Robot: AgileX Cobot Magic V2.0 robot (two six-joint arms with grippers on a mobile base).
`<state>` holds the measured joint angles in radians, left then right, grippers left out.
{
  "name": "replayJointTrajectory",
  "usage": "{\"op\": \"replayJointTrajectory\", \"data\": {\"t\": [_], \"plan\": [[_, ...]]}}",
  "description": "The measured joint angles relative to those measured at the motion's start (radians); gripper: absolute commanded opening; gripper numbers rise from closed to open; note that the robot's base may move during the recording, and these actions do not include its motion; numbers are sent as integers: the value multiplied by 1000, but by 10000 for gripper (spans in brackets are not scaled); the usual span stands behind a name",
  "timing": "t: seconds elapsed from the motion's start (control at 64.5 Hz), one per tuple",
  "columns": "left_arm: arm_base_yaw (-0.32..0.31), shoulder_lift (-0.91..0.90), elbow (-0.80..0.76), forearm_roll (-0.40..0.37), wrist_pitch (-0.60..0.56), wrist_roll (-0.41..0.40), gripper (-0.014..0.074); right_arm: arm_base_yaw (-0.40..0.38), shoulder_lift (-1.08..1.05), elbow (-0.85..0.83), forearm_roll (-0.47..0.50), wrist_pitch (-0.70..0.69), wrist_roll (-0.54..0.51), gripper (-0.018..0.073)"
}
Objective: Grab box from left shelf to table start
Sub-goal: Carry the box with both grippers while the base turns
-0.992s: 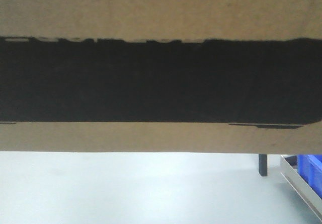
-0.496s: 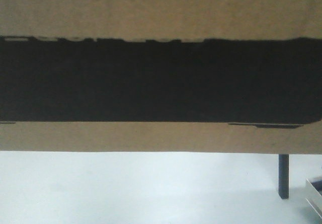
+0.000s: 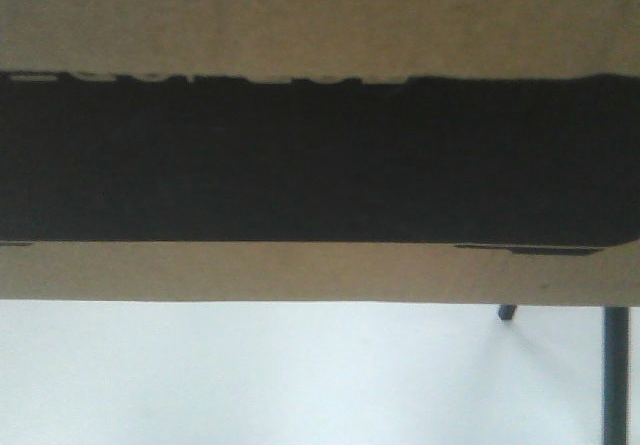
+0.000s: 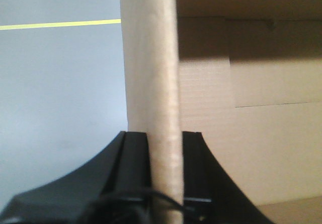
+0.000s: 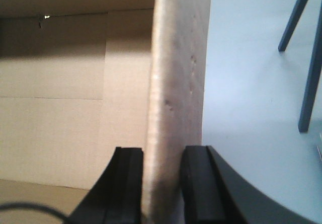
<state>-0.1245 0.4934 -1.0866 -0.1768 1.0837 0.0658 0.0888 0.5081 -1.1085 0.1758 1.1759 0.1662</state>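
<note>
Carrying: a large brown corrugated cardboard box (image 3: 320, 15), hung between my two arms, with nothing visible touching its underside.
Left fingers (image 4: 135, 168): closed on the box's left side wall (image 4: 151, 83). One black finger is outside and one inside, with the cardboard edge standing upright between them.
Right fingers (image 5: 201, 183): clamped the same way on the right side wall (image 5: 178, 83), and I can see no gap on either face.
Front view: the box fills the upper two thirds. Its wide black printed panel (image 3: 320, 160) is pressed close to the lens, and the lettering along the panel's top edge is too cropped to read.
Below the box: a plain pale white surface (image 3: 250, 375) lies apart from the lower cardboard edge. It may be the smooth white worktop, but I cannot say for sure. A dark upright post (image 3: 615, 375) stands at the right.
Outside the walls: on my left is grey floor (image 4: 60, 108) crossed by a thin yellow line (image 4: 60, 25). On my right is more floor, with slanted dark blue legs (image 5: 312, 73).
Shelf: not in any view.
Step in hand: by my judgement, the transfer. The box is lifted clear and on its way to the set-down.
Next move: get the box squarely over the worktop, then bring both arms down together at the same rate so the base lands flat. Only then should the fingers open.
Watch out: I am pinching thin cardboard walls, so uneven lowering could bend a wall or tilt the load.
</note>
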Motion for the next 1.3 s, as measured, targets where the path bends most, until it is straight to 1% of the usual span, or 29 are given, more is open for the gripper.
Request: {"op": "replayJointTrajectory", "data": {"t": [0.915,1.302], "plan": [[2,0,0,-17,0,1,-104,0,0,0,-7,1,0,57],[2,0,0,-29,41,1,-104,0,0,0,-14,5,0,57]]}}
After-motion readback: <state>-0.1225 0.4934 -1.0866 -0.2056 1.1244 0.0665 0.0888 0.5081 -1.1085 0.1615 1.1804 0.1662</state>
